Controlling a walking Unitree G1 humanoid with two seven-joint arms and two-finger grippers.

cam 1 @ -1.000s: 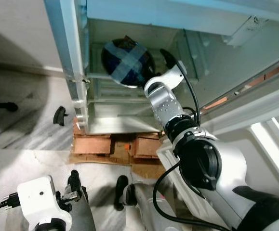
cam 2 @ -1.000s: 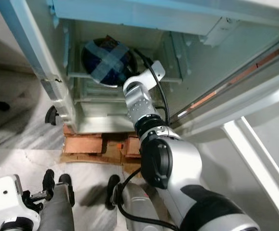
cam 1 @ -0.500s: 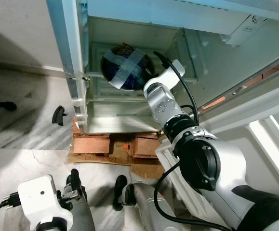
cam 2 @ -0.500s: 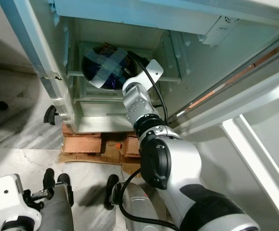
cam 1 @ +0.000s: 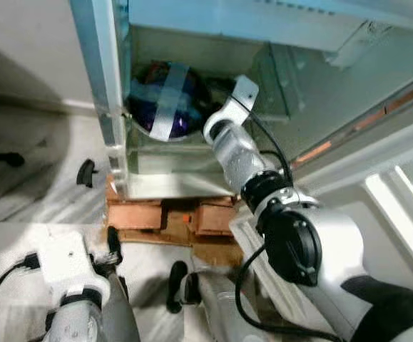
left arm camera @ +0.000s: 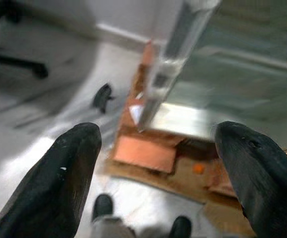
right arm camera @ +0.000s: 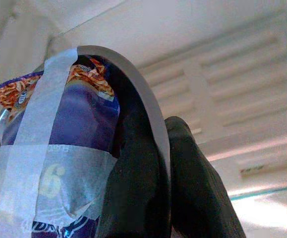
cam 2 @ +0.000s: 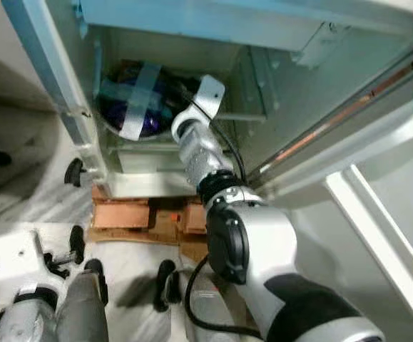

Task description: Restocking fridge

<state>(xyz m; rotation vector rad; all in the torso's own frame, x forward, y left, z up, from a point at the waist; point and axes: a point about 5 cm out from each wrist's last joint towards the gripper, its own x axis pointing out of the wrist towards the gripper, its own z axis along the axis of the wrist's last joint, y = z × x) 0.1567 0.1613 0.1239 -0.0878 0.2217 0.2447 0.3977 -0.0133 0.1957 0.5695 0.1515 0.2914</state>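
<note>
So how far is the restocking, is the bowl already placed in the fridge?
Done: the fridge stands open and the taped bowl with its snack packet is inside the compartment. In hand: the right gripper grips the bowl's rim, one finger on each side. Left: setting it down and letting go; whether it rests on the shelf cannot be told. The left gripper hangs open high above the floor.

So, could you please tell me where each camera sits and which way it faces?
Left eye view: on the head, looking down into the open fridge; both arms show, the right end effector at the taped bowl.
Right eye view: the head's other eye, same scene.
Left wrist view: on the left wrist, looking along the open left end effector at the fridge's base and the floor.
Right wrist view: on the right wrist, looking along its fingers clamped on the bowl's rim.
Shared: the bowl, in both eye views and the right wrist view.
</note>
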